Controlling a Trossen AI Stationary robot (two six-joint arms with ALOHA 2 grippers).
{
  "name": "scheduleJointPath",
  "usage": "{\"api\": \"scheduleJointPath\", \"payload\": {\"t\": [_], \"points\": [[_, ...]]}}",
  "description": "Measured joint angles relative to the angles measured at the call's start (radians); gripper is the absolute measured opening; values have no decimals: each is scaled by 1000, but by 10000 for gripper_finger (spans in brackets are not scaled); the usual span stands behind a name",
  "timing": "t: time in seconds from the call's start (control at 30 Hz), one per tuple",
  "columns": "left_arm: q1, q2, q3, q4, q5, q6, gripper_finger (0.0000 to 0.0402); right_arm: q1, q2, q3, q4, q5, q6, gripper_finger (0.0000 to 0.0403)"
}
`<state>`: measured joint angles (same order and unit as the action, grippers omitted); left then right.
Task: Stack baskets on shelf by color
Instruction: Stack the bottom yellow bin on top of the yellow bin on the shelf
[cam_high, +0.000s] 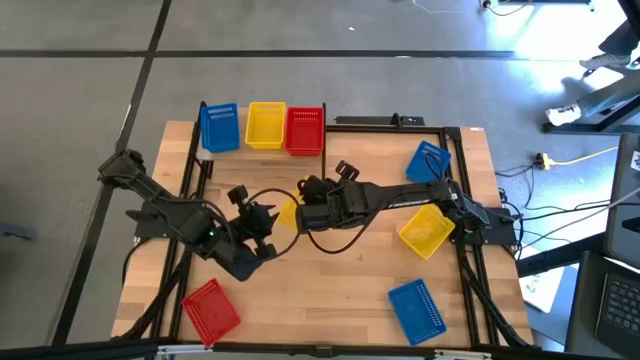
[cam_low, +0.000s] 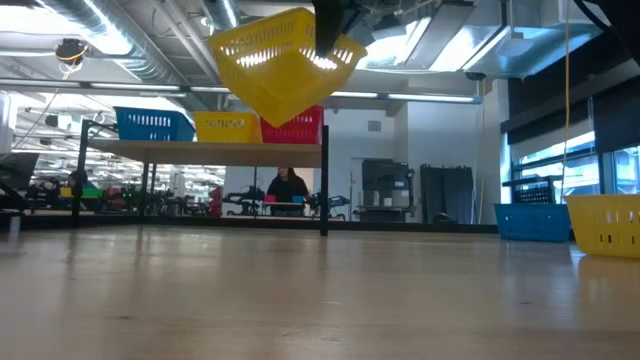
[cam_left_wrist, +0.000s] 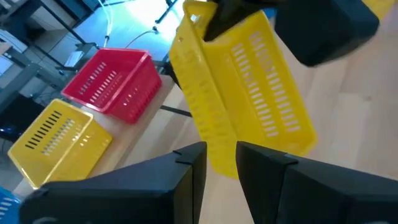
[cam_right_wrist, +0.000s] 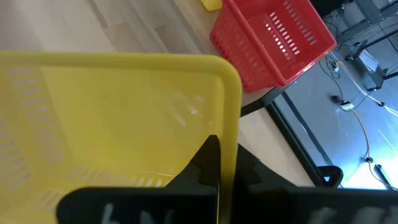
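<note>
Plainly the risk sits in the middle of the bench (cam_high: 330, 310), where a yellow basket (cam_low: 285, 62) hangs tilted in the air by one rim wall alone; such a thin hold on slotted plastic could let it swing, slip or twist on the way to the shelf (cam_low: 200, 150), and a corner might then knock the yellow basket on the shelf (cam_high: 265, 124) or its red neighbour (cam_high: 305, 130) instead of nesting in. Going left to right: the left gripper (cam_high: 262, 222) hovers just beside the lifted basket with its jaws parted only narrowly and nothing between them, close enough that a careless move by either arm could bump the load. That left arm reaches in high from the bench's left edge, elbow bent, above a red basket on the bench (cam_high: 211, 308). The right gripper (cam_high: 312, 212) has its jaws clamped shut on the lifted basket's rim, and its arm stretches long and nearly flat across from the right side. On the shelf a blue basket (cam_high: 219, 127) stands left of the yellow and red ones; a blue basket (cam_high: 428, 160), a yellow one (cam_high: 426, 230) and a second blue (cam_high: 415, 308) wait on the bench to the right.
</note>
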<state>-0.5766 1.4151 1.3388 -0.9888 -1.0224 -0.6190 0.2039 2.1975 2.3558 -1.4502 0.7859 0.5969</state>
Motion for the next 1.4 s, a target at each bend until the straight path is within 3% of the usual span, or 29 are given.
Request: {"api": "scheduleJointPath", "payload": {"t": [0.43,0.67,0.93,1.17,1.4], "points": [[0,7,0,46,52,-7,79,0,0,0,-1,36,-7,0],[-24,7,0,60,30,1,79,-6,0,0,-28,50,-7,0],[-114,7,0,60,-98,-3,79,-38,-14,1,-52,53,-22,0],[-125,7,0,10,-127,-7,79,-70,-46,1,-45,97,-26,0],[-112,6,0,-6,-295,-8,79,-76,-85,1,-32,121,-26,0]]}}
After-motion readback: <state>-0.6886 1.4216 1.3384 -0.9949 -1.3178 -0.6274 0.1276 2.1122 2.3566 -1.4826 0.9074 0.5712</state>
